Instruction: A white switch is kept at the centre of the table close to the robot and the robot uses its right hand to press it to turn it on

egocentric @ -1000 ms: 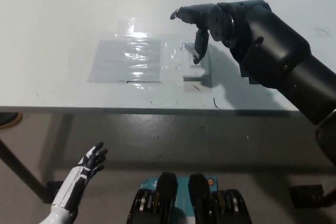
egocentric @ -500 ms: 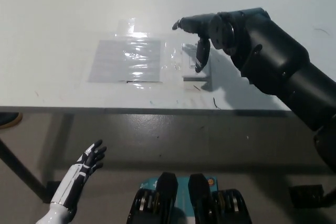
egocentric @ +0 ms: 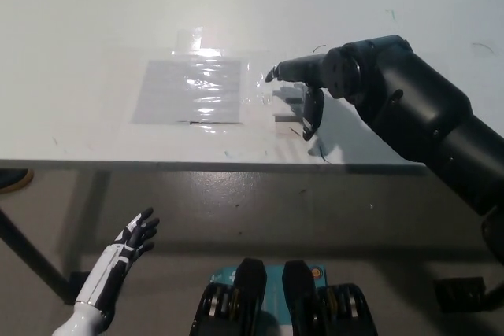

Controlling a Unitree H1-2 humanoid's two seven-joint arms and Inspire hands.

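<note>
The white switch (egocentric: 288,101) sits near the front edge of the desk (egocentric: 94,29), close to the robot and just right of a glossy taped sheet (egocentric: 189,90); most of it is hidden under the robot's black right hand (egocentric: 303,88), so whether it is already on cannot be told. The hand holds nothing: one finger reaches out flat toward the sheet, while others curl downward over the switch, their tips low at the desk surface beside it. Whether a fingertip actually touches the switch face cannot be told from this angle. By the look of it, the pressing step is in hand, with the black arm (egocentric: 425,123) brought in from the right and the fingers poised over the target, the palm to its right. The next move appears to call for a short, firm downward push centred on the switch, not its edge. The white left hand (egocentric: 130,245) rests below the desk at lower left, fingers spread, empty.
</note>
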